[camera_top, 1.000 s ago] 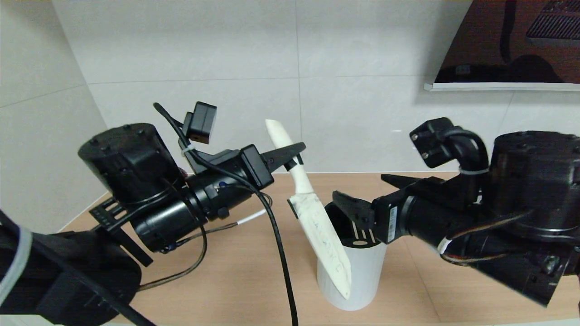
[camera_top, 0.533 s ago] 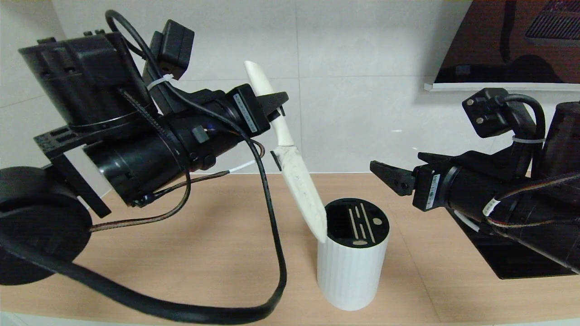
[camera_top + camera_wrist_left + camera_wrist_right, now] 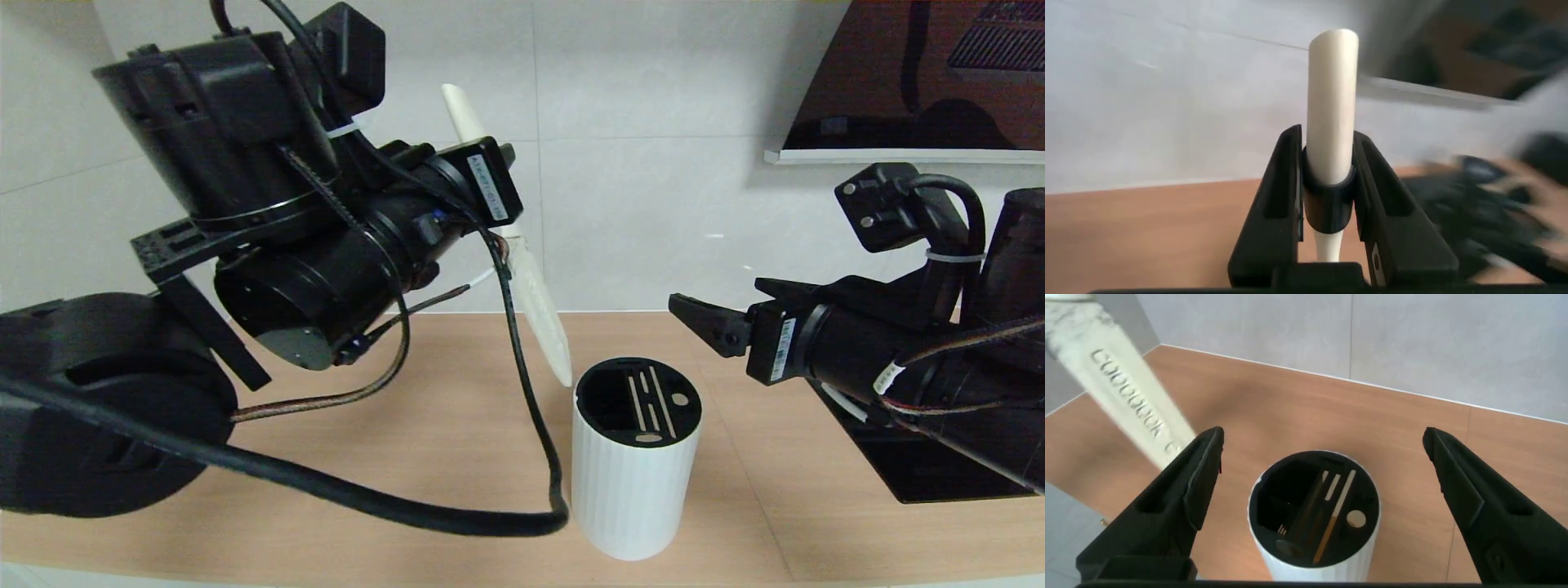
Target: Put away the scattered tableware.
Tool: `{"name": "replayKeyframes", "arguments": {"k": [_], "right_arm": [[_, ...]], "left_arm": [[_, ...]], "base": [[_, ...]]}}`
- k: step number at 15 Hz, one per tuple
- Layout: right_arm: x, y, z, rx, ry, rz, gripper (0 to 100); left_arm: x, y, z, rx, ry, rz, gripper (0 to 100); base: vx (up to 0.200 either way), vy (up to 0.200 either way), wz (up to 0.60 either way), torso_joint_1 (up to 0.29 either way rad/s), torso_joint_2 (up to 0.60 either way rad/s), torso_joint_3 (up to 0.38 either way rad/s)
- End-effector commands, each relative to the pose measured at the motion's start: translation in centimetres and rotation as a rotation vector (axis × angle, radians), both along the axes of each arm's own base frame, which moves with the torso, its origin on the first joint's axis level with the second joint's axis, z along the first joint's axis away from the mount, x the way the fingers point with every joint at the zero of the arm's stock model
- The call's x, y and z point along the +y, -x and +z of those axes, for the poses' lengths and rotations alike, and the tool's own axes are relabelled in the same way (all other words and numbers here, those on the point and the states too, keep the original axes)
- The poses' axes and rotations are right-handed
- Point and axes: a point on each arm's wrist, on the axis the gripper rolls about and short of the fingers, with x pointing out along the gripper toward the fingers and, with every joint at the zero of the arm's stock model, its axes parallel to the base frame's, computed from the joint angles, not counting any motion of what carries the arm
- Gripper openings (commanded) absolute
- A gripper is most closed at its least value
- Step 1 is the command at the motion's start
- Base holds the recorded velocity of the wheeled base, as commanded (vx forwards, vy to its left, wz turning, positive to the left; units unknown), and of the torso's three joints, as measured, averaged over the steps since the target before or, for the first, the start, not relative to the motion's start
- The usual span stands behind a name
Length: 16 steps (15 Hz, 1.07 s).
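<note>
Pinching tool: left gripper, raised high on the robot's left, has its 2 fingers pressed against the cream handle of the knife, 1 on each side. The handle's rounded end sticks out past the fingertips.
Spread tool: right gripper hangs a little above the top of the holder and off to its right. Its jaws are wide apart, holding nothing and touching nothing. From the right wrist the holder shows between the 2 fingers, farther out.
Counter: light wood, running from the near edge back to the wall.
Holder: white ribbed cylinder, upright on the counter near the middle. Its black top has 1 large opening, several narrow slots and a small round hole.
Black panel: dark flat slab on the counter at the right, under the right arm.
Wall: pale tiles behind the counter.
Hood: dark sloping panel at the upper right, with a pale lower edge.
Knife place: in the air above the counter, between the left gripper and the holder, wholly outside the holder.
Knife axis: steep slant, with the handle end up and toward the left and the white speckled blade down and toward the right.
Knife tip: points down, just beside the holder's left rim and outside its openings. Whether it touches the rim cannot be told.
</note>
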Motion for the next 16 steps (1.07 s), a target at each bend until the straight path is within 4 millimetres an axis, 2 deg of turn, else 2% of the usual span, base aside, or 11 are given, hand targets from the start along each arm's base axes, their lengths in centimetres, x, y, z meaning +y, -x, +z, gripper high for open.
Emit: {"name": "replayKeyframes", "arguments": {"k": [1,3,5,8,10,16], "right_arm": [[0.1,-0.1,-0.2,0.004,0.004,0.001,100],[0.2,-0.2,-0.4,0.011,0.01,0.001,100],[0.4,-0.4,-0.7,0.02,0.018,-0.001,100],[0.6,-0.7,-1.2,0.033,0.03,-0.004,100],[0.5,-0.6,-1.2,0.031,0.029,-0.004,100],[-0.6,-1.6,-0.9,0.024,0.021,-0.059,100]], "left_arm": [[-1.7,0.1,-0.7,0.015,-0.014,-0.01,0],[-3.7,0.2,-0.5,-0.027,-0.033,0.144,0],[-5.5,0.2,-0.5,-0.073,-0.053,0.159,0],[-8.2,0.1,-3.5,-0.059,-0.082,0.161,0],[-8.6,-0.1,-5.0,-0.078,-0.114,0.17,0],[-9.1,0.1,-5.9,-0.077,-0.142,0.16,0]], "base": [[0.0,0.0,0.0,0.0,0.0,0.0],[0.0,0.0,0.0,0.0,0.0,0.0],[0.0,0.0,0.0,0.0,0.0,0.0],[0.0,0.0,0.0,0.0,0.0,0.0],[0.0,0.0,0.0,0.0,0.0,0.0],[0.0,0.0,0.0,0.0,0.0,0.0]]}}
